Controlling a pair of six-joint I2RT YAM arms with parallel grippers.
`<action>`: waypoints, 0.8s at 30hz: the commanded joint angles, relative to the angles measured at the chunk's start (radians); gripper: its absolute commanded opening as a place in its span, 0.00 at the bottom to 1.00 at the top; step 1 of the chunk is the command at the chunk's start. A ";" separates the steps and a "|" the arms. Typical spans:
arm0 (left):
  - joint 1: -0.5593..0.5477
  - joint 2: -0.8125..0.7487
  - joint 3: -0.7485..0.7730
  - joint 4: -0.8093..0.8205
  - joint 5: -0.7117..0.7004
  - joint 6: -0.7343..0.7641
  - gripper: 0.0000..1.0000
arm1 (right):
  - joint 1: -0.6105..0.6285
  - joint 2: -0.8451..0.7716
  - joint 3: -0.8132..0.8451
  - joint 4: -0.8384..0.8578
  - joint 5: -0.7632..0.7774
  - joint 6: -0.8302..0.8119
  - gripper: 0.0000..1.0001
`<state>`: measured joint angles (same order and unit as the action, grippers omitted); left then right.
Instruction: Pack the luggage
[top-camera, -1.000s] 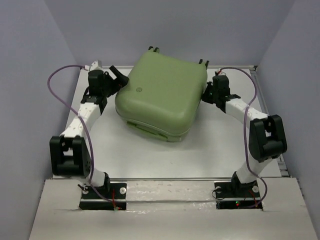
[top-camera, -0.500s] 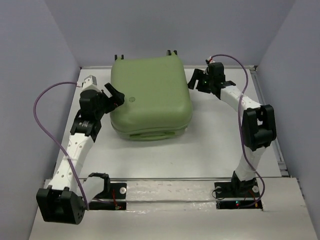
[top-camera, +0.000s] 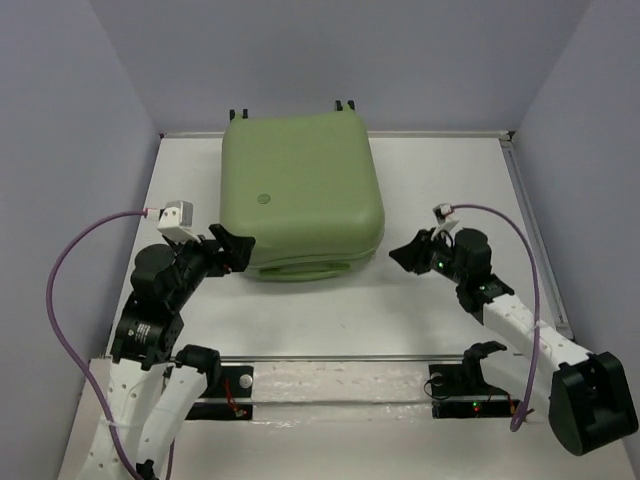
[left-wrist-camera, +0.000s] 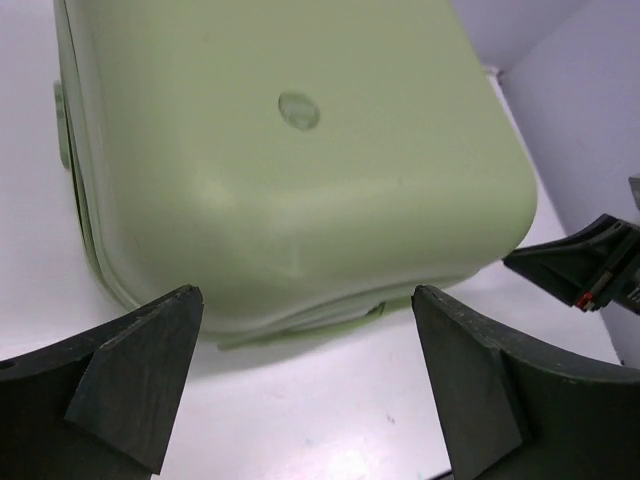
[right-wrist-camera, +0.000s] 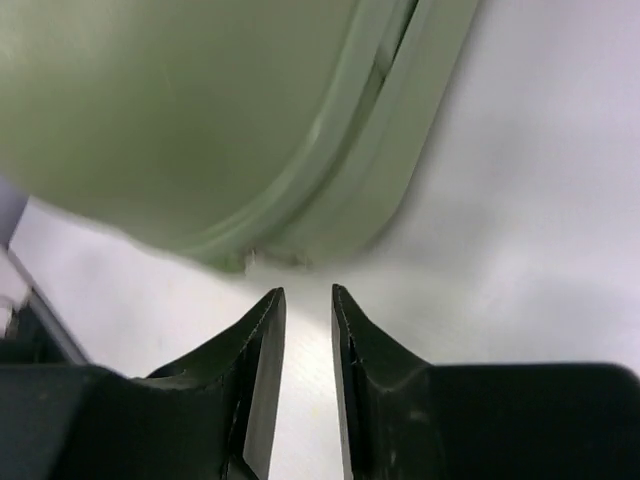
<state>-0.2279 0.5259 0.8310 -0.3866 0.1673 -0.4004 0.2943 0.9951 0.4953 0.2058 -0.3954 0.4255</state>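
Observation:
The luggage (top-camera: 300, 190) is a light-green hard-shell suitcase lying flat and closed at the back middle of the table, wheels (top-camera: 344, 104) at the far edge, round logo (top-camera: 266, 198) on top. My left gripper (top-camera: 238, 252) is open and empty, just off the case's near left corner. In the left wrist view the case (left-wrist-camera: 300, 170) fills the space beyond the spread left gripper (left-wrist-camera: 307, 296). My right gripper (top-camera: 402, 256) is empty, its jaws only narrowly apart, near the case's near right corner. The right wrist view shows the right gripper (right-wrist-camera: 308, 292) just short of the case's seam (right-wrist-camera: 370, 110).
The white table (top-camera: 330, 310) is walled by grey panels at the back and both sides. A metal rail (top-camera: 540, 250) runs along the right edge. Purple cables loop off both arms. The right gripper's fingers (left-wrist-camera: 585, 268) show at the right of the left wrist view.
The case was turned square and shifted left a second ago and has since stayed still. Both grippers have drawn back from its sides toward the near edge.

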 joint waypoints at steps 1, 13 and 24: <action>-0.004 -0.029 -0.110 -0.074 0.095 0.005 0.99 | 0.071 -0.044 -0.185 0.288 -0.178 0.039 0.41; -0.004 0.115 -0.078 0.031 0.051 0.008 0.99 | 0.089 0.138 -0.152 0.454 -0.157 -0.045 0.59; -0.004 0.235 -0.004 0.037 -0.071 0.034 0.99 | 0.129 0.270 -0.086 0.570 -0.106 -0.082 0.55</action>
<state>-0.2291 0.7261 0.7673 -0.4324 0.1501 -0.4000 0.4000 1.2514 0.3672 0.6331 -0.5327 0.3763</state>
